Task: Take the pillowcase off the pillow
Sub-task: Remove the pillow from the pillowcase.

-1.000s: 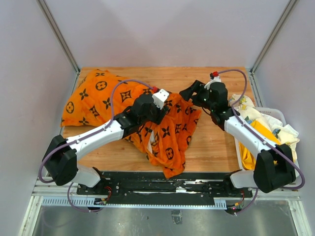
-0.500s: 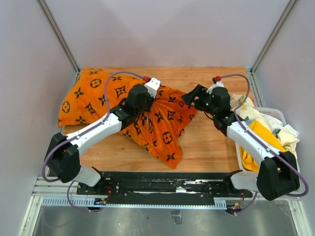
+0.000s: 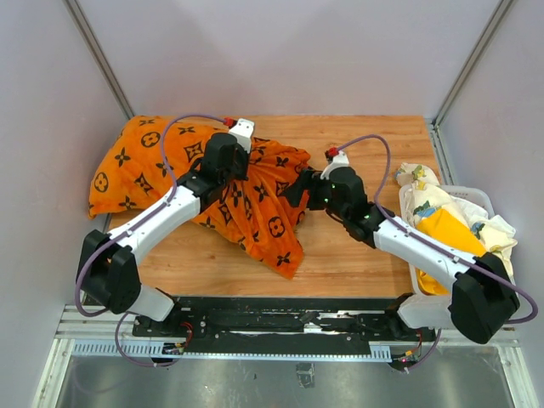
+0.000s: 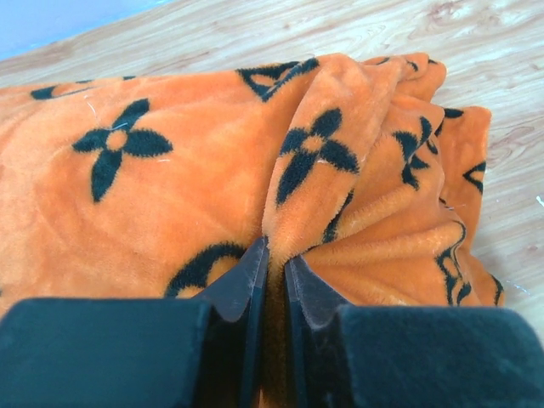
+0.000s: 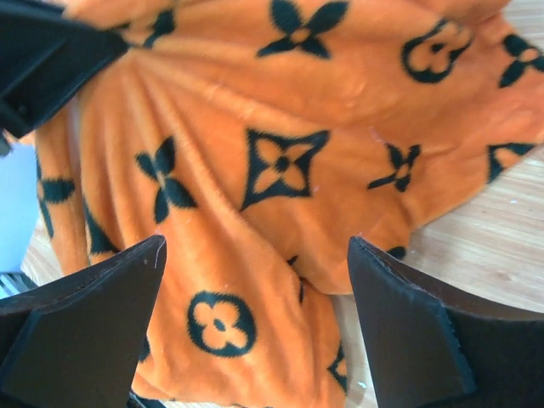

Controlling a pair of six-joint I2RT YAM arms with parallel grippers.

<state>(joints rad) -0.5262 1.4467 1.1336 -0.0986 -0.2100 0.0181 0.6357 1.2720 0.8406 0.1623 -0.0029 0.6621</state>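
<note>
The orange monogram pillowcase (image 3: 255,204) sprawls across the left half of the wooden table (image 3: 365,255). Its plump end bulges at the table's left edge near the wall, and a slack tail trails toward the front edge. The left gripper (image 4: 276,255) is pinched tight on a raised fold of the fabric. The right gripper (image 5: 255,246) hangs over the case's right hem with its jaws wide apart, holding nothing. Bare wood lies open in front, behind and to the right, up to a white basket (image 3: 476,197) of cloths (image 3: 446,229).
</note>
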